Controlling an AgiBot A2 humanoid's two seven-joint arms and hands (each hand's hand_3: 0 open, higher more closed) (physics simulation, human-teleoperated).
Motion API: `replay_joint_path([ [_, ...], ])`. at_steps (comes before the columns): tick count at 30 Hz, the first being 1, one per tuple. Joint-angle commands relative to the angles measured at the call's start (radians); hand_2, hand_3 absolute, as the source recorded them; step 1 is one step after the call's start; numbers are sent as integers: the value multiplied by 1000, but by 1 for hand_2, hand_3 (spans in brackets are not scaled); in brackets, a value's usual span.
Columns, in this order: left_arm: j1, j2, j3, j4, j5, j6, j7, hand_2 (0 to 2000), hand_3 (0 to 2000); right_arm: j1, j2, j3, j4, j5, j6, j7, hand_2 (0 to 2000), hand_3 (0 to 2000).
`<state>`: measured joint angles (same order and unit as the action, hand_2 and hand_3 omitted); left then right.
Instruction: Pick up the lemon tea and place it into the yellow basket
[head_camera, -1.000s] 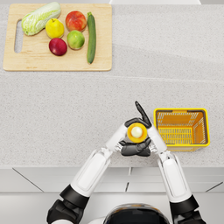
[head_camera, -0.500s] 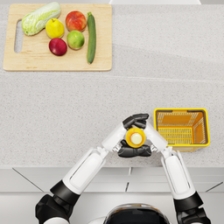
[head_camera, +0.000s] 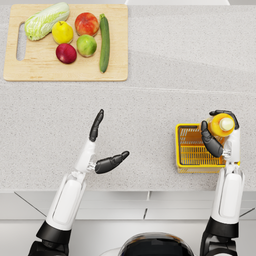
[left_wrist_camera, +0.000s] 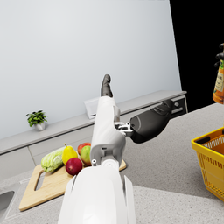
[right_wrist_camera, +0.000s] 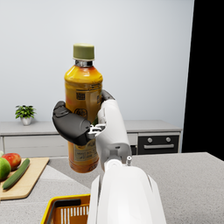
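Holding the lemon tea (head_camera: 221, 124) upright, the right hand (head_camera: 218, 136) has carried it from frame centre to above the yellow basket's (head_camera: 186, 164) far-right corner, seemingly ready to lower; the left hand (head_camera: 100, 150) has let go, fingers spread.

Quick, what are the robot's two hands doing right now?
Left hand: open, holding nothing.
Right hand: holding the lemon tea bottle upright above the yellow basket.

Lemon tea (head_camera: 221, 124) over basket (head_camera: 189, 146) (right side); cutting board (head_camera: 30, 70) far left.
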<state>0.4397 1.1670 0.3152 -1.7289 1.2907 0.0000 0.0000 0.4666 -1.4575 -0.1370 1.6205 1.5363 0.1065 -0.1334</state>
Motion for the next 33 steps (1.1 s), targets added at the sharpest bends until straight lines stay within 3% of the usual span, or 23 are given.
replay_joint_path([
  [1,3,5,-39,21,0,0,0,0,0,-32,-5,-45,-57,0,-12,-61,2000,2000],
  [3,6,15,-38,26,0,0,0,0,0,-38,-5,-39,-77,0,-18,-138,2000,2000],
  [5,5,22,-44,26,0,0,0,0,0,-30,-3,-26,-109,0,-22,-178,2000,2000],
  [6,9,28,-48,29,0,0,0,0,0,-28,-3,-13,-120,0,-24,-191,639,1673],
  [7,9,32,-49,36,0,0,0,0,0,-26,-3,-5,-123,0,-38,-200,0,1347],
  [9,17,43,-51,38,0,0,0,0,0,-22,-4,22,-127,0,-48,-207,0,693],
  [11,68,79,-62,90,0,0,0,0,0,-7,-5,74,-87,0,-77,-42,0,40],
  [14,182,133,-143,144,0,0,0,0,0,33,-8,136,29,0,-96,69,0,0],
  [16,258,151,-197,187,0,0,0,0,0,94,-5,115,35,0,-101,100,0,0],
  [18,281,152,-243,209,0,0,0,0,0,127,-2,74,6,0,-104,116,0,0],
  [23,189,146,-324,180,-1,0,0,0,0,122,-1,29,-37,0,-106,130,0,0],
  [25,136,142,-312,180,-1,0,0,0,0,108,-3,57,-60,-1,-106,132,0,0],
  [26,172,149,-300,188,-1,0,0,0,0,100,-4,48,-41,-1,-106,132,0,0],
  [33,125,147,-310,184,-1,0,0,0,0,93,-5,57,-62,0,-107,133,0,0],
])
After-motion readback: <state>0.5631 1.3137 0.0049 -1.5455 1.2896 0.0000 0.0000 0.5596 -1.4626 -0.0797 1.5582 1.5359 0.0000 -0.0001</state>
